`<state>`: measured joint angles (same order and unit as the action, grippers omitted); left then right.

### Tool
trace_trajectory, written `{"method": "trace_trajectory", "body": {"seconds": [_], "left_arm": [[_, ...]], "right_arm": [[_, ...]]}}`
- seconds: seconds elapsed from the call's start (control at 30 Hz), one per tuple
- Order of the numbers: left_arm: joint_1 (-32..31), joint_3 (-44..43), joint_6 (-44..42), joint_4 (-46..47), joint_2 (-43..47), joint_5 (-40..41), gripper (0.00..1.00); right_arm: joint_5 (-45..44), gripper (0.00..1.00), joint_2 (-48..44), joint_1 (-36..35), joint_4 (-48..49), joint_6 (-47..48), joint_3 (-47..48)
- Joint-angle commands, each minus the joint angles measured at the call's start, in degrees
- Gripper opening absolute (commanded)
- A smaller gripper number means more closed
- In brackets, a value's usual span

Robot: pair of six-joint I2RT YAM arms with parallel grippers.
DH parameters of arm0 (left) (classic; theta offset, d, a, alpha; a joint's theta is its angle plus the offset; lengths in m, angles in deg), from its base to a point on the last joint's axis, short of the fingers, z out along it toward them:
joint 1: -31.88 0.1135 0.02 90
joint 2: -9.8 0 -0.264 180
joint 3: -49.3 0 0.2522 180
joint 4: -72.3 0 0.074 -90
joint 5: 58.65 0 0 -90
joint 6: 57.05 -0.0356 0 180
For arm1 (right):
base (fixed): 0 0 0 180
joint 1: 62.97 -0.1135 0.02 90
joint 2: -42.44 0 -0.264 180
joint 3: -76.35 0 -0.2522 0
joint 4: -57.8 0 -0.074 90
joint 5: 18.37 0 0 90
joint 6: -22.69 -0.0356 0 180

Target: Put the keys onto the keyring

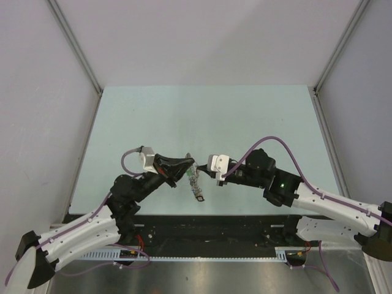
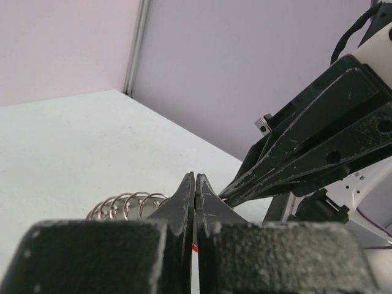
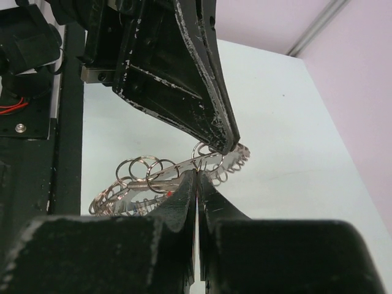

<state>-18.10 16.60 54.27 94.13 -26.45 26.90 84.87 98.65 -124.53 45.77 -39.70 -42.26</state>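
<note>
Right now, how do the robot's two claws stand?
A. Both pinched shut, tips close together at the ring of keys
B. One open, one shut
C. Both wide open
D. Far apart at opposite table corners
A: each wrist view shows its own fingers pressed together, and from above the left gripper and right gripper meet at the keyring.

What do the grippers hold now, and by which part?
The keyring, by its metal rim: the right gripper pinches it with shut jaws; the left gripper, also shut, seems to grip alongside.
</note>
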Motion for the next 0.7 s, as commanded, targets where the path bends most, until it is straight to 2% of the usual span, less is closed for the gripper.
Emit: {"method": "trace_trajectory", "body": {"seconds": [0.0, 0.03, 0.13, 0.17, 0.27, 0.37, 0.43, 0.5, 0.63, 0.67], "left_arm": [[0.1, -0.5, 1.6, 7.8, 2.3, 5.7, 0.01], [0.1, -0.6, 1.2, 6.6, 2.9, 5.7, 0.00], [0.2, -1.8, -1.4, -1.3, 6.1, 5.2, 0.16], [0.1, -2.1, -2.2, -3.1, 6.8, 5.0, 0.26], [0.3, -3.3, -5.4, -10.3, 10.1, 5.0, 0.39], [0.7, -6.2, -10.6, -17.9, 11.7, 2.3, 0.45], [1.0, -9.6, -15.5, -24.0, 11.1, -2.3, 0.47], [1.4, -14.0, -19.0, -31.1, 8.5, -5.8, 0.51], [2.4, -22.7, -32.6, -46.4, 1.6, -20.0, 0.53], [2.8, -24.3, -34.6, -49.2, -0.1, -21.1, 0.53]], "right_arm": [[3.9, 0.00, 0.9, -0.9, 2.0, -1.6, -0.4], [3.5, 0.00, 0.7, -0.7, 1.9, -0.9, -0.4], [4.1, 0.00, -0.8, 0.1, 0.7, 0.4, 0.2], [4.4, 0.00, -1.3, 0.7, -0.1, 0.9, 0.7], [5.1, 0.00, -1.2, 1.7, -4.4, 2.8, 3.0], [5.9, 0.00, -0.7, 1.9, -7.5, 4.5, 5.0], [6.8, 0.00, -0.1, 2.2, -9.8, 5.3, 6.1], [7.3, 0.00, 0.3, 2.4, -11.6, 6.4, 7.3], [8.5, 0.00, 0.4, 2.8, -13.4, 7.1, 8.4], [8.8, 0.00, 0.3, 2.8, -13.6, 7.2, 8.7]]}}
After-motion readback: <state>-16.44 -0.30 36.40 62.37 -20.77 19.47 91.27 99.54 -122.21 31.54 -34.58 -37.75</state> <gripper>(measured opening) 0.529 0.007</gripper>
